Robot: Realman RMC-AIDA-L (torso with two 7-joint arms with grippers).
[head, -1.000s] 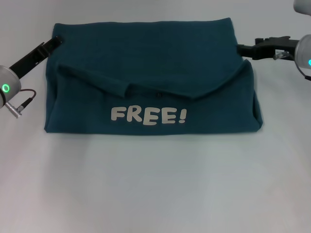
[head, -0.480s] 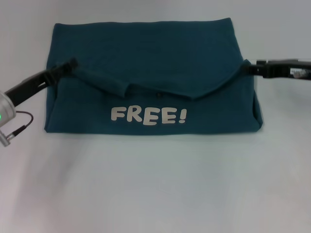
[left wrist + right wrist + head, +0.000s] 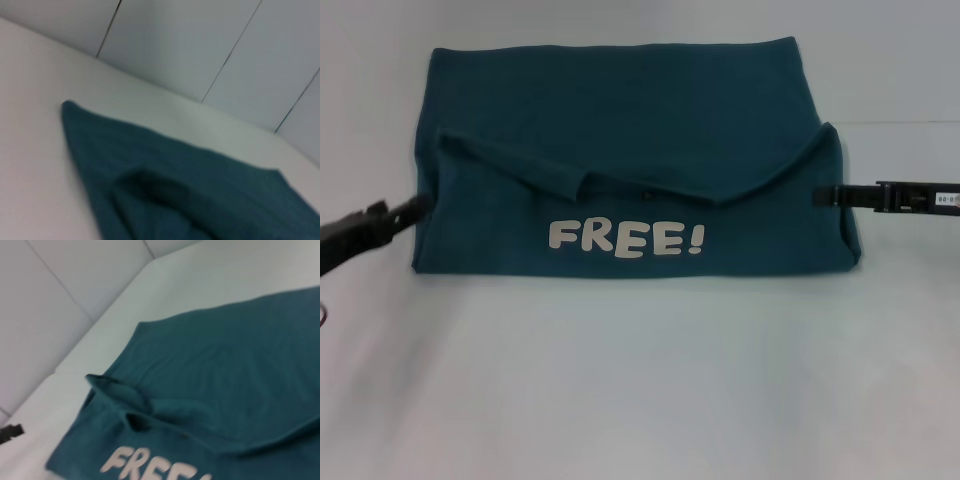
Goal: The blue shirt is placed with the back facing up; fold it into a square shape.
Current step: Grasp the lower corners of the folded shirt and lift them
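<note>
Folded into a wide rectangle with its white "FREE!" lettering facing up along the near half, the blue shirt (image 3: 620, 160) lies on the table (image 3: 640, 380), flanked by the left gripper (image 3: 418, 205) and right gripper (image 3: 823, 197), whose finger openings cannot be made out.

blue shirt (image 3: 620, 120): soft matt cloth | table (image 3: 640, 380): smooth matt white surface

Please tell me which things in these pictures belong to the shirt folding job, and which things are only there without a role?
Belonging to the job:
- the blue shirt, partly folded, letters "FREE!" showing
- the left gripper, at the shirt's left edge
- the right gripper, at its right edge

Only there:
- the white table
- the panelled wall
</note>
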